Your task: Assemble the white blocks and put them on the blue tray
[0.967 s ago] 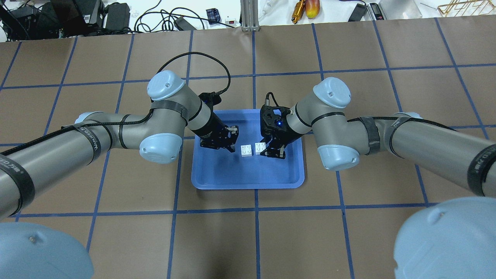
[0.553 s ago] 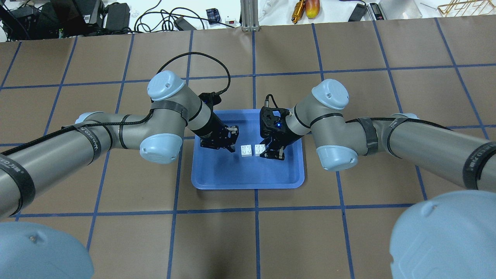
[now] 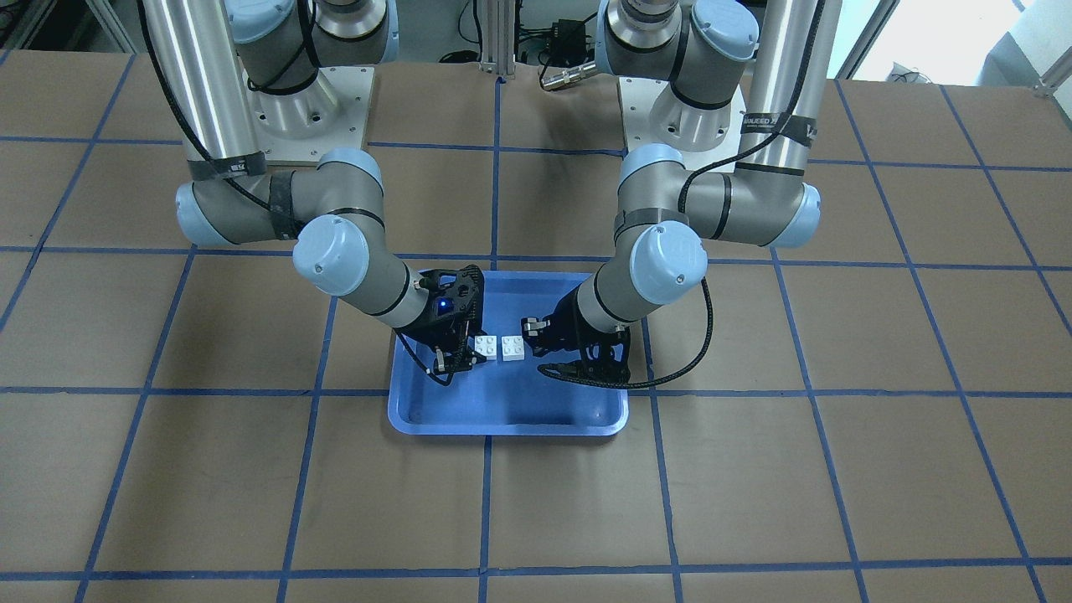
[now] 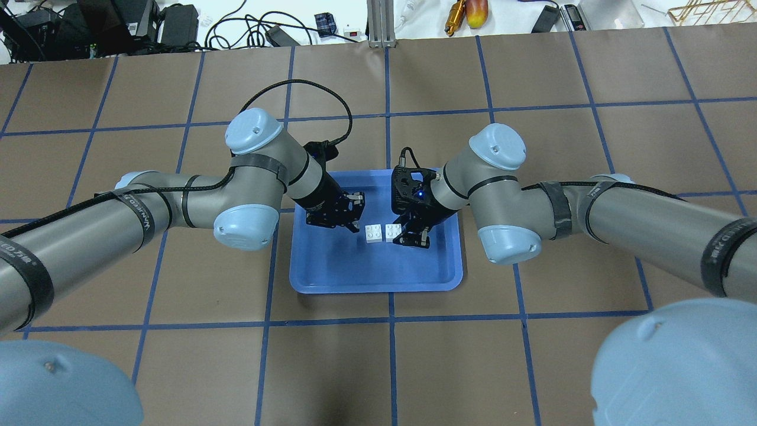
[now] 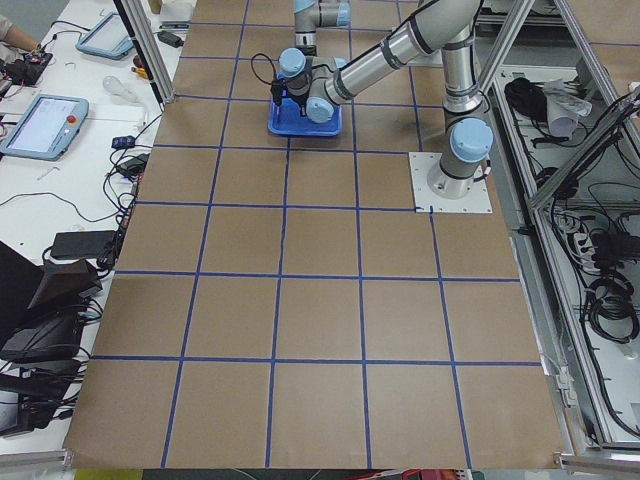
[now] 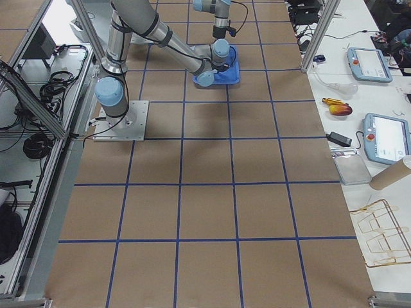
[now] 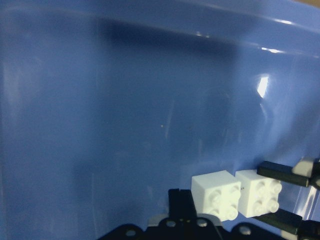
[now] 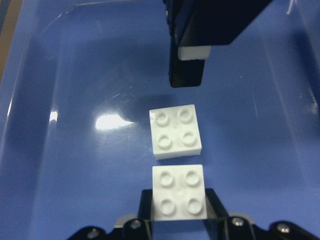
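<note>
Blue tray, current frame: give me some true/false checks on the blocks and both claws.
1. The left block and right block both lie inside the blue tray. True.
2. The two blocks are stacked. False: they sit side by side, studs up, with a small gap between them.
3. The right claw has the right block between its fingers. True.
4. The left claw grips the left block. False: it stands beside that block, apart from it, holding nothing.
</note>
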Action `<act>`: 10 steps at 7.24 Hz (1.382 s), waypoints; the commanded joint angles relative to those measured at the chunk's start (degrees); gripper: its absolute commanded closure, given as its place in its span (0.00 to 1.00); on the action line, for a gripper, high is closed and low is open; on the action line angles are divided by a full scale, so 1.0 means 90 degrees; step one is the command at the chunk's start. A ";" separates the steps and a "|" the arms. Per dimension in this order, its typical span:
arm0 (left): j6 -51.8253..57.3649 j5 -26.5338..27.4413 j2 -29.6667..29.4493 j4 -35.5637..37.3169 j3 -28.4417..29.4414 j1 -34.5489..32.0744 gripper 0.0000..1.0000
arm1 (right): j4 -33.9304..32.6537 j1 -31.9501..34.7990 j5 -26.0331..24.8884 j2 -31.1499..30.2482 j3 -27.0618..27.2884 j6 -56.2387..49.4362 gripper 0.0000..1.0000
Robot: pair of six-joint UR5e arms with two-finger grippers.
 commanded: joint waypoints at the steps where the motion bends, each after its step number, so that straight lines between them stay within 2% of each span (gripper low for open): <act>1: 0.0000 0.0000 -0.0004 0.0010 -0.0003 -0.0005 1.00 | -0.0021 0.0038 -0.0006 -0.0036 -0.0020 0.0081 1.00; 6: 0.0000 0.0000 -0.0014 0.0020 -0.0003 -0.0005 1.00 | -0.0090 0.0145 -0.0015 -0.0027 -0.0010 0.0228 1.00; 7: 0.0000 0.0000 -0.0023 0.0049 -0.0042 -0.0005 1.00 | -0.0090 0.0145 -0.0015 -0.0027 -0.0001 0.0315 0.73; 8: 0.0000 0.0000 -0.0033 0.0136 -0.0071 -0.0005 1.00 | -0.0090 0.0145 -0.0006 -0.0027 -0.0010 0.0355 0.38; 9: 0.0000 0.0000 -0.0033 0.0137 -0.0072 -0.0005 1.00 | -0.0090 0.0145 0.0004 -0.0027 -0.0010 0.0365 0.18; 10: 0.0000 0.0000 -0.0033 0.0137 -0.0072 -0.0005 1.00 | -0.0090 0.0145 0.0014 -0.0027 -0.0010 0.0558 0.06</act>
